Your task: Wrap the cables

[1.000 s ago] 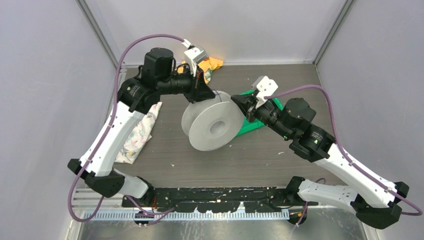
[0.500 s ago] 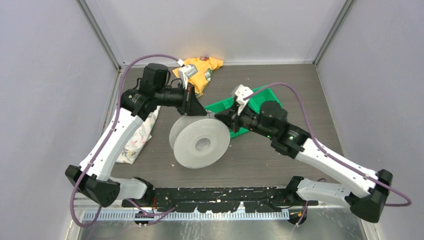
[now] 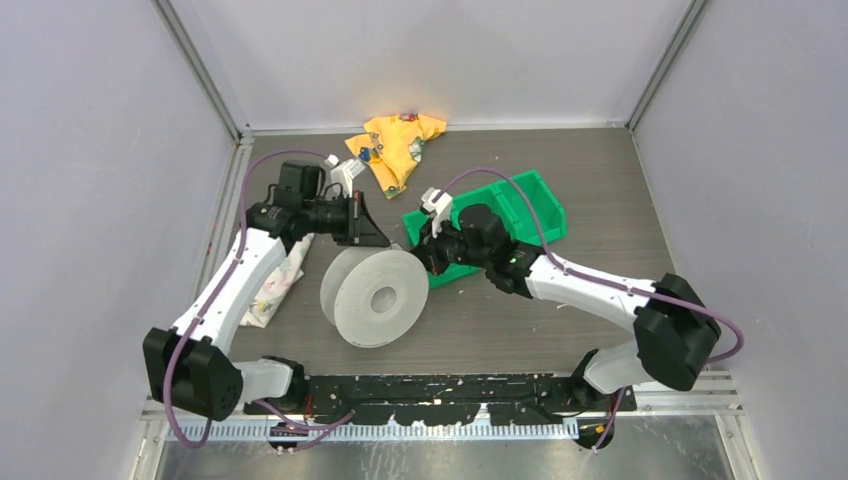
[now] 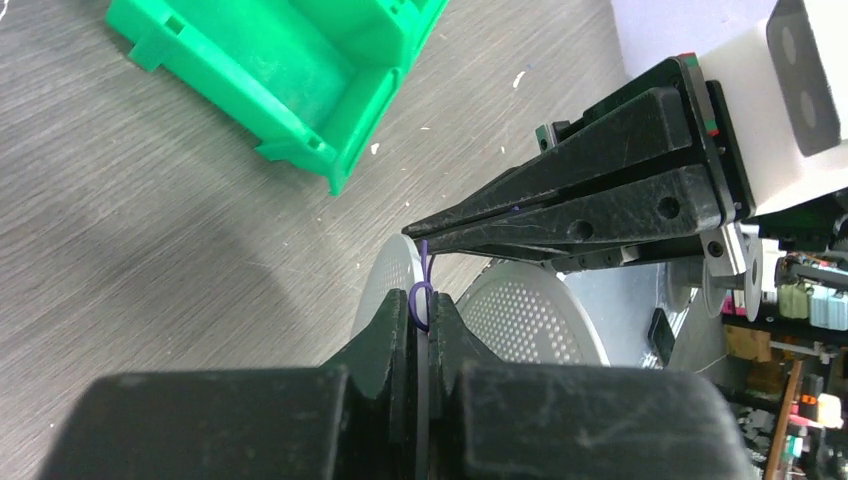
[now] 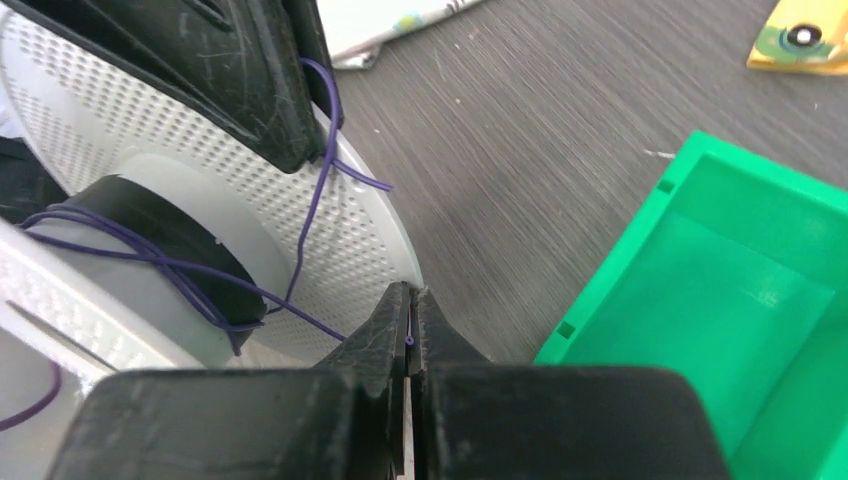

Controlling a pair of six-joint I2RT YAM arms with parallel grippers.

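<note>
Nearest my bases, the pale spool (image 3: 375, 295) hangs in the air above the counter (image 3: 610, 170), a little left of the middle. The cables (image 5: 318, 190), thin purple wire, lie in loose turns around its dark hub and run up over the perforated flange. Just past the spool's far rim my two tools come close, tips nearly touching. My left tool (image 4: 421, 305) is pressed together, pinching a small loop of the cables. My right tool (image 5: 408, 305) is likewise pressed together, with a short strand of the cables nipped between its tips. Near the left edge, beside the spool, lies a flowered cloth (image 3: 272, 285). Farther back, right of the middle, sits a green bin (image 3: 525, 205), partly under my right arm. A yellow cloth (image 3: 395, 145) lies by the far edge.
</note>
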